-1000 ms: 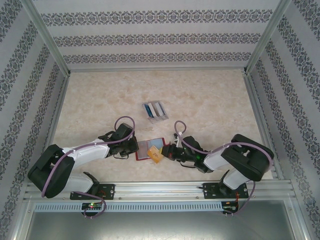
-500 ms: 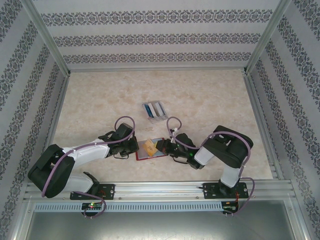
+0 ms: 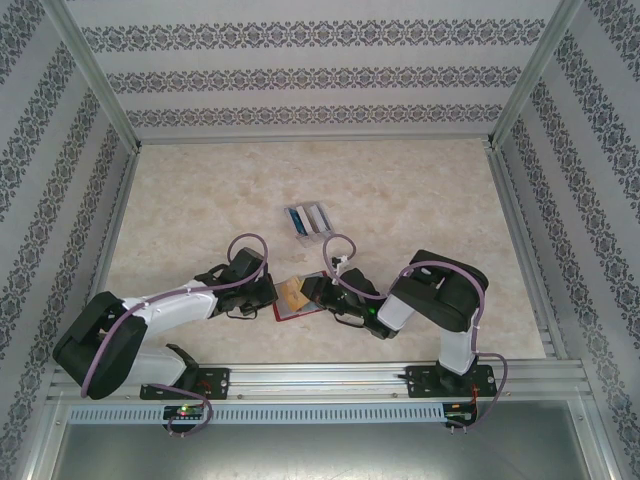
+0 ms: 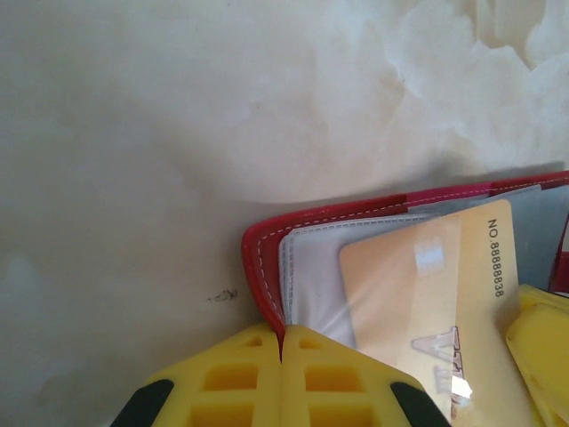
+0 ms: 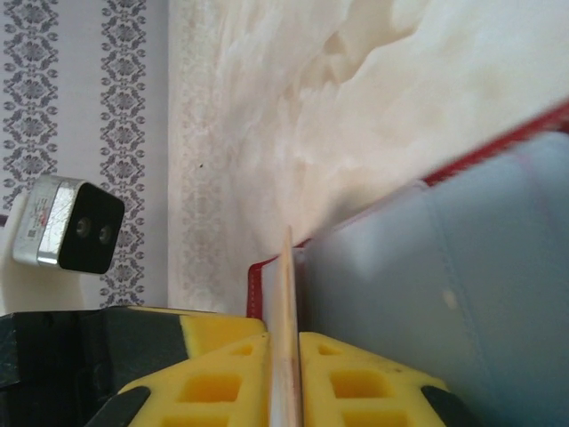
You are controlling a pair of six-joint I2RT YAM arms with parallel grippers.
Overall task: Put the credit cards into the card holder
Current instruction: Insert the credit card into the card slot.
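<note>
Top external shows my right gripper (image 3: 312, 291) has swung left over the past second, bringing the orange card (image 3: 293, 293) onto the open card holder (image 3: 283, 312). It pinches the card edge-on, my left gripper (image 4: 283, 374) stays clenched on the holder's rim, and I judge insertion is underway

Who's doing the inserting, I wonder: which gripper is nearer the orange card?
Right. The right gripper pinches the orange card; the left gripper clamps the red wallet beside it.
</note>
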